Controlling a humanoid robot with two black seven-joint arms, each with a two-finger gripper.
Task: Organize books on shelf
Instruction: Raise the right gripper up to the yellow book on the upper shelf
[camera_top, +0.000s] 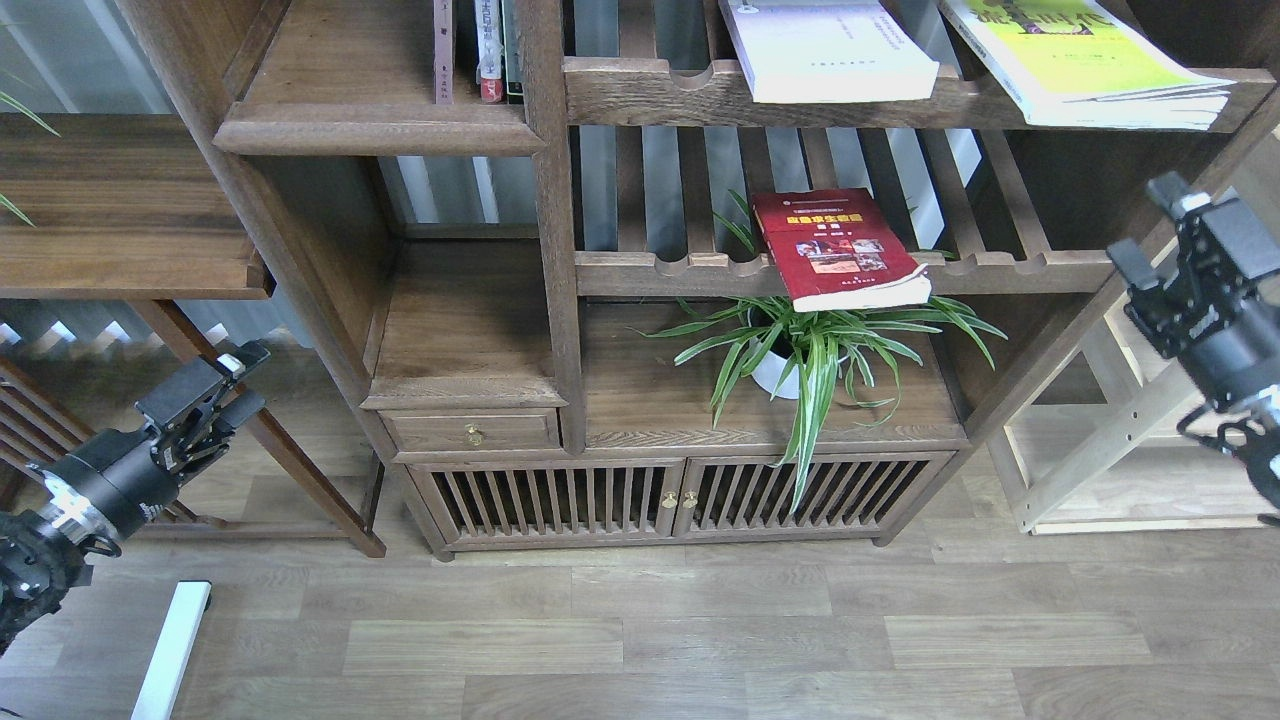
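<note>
Three books lie flat in the dark wooden bookcase. A red book (838, 249) rests on the middle slatted shelf, its front corner hanging over the rail. One level up lie a pale lavender-white book (826, 50) and a yellow-green book (1085, 62). The solid plank shelf (340, 75) at upper left carries a few narrow upright books (482, 50). Low at the left, my left gripper (245, 380) is open and empty, well below that shelf. Beside the bookcase's right post, my right gripper (1147, 226) is open and empty, below the yellow-green book.
A potted spider plant (805, 355) stands under the red book. A lower solid ledge (465, 330) sits above a small drawer (472, 431). A pale wood rack (1130, 450) stands right of the bookcase, a dark side table (120, 210) to the left.
</note>
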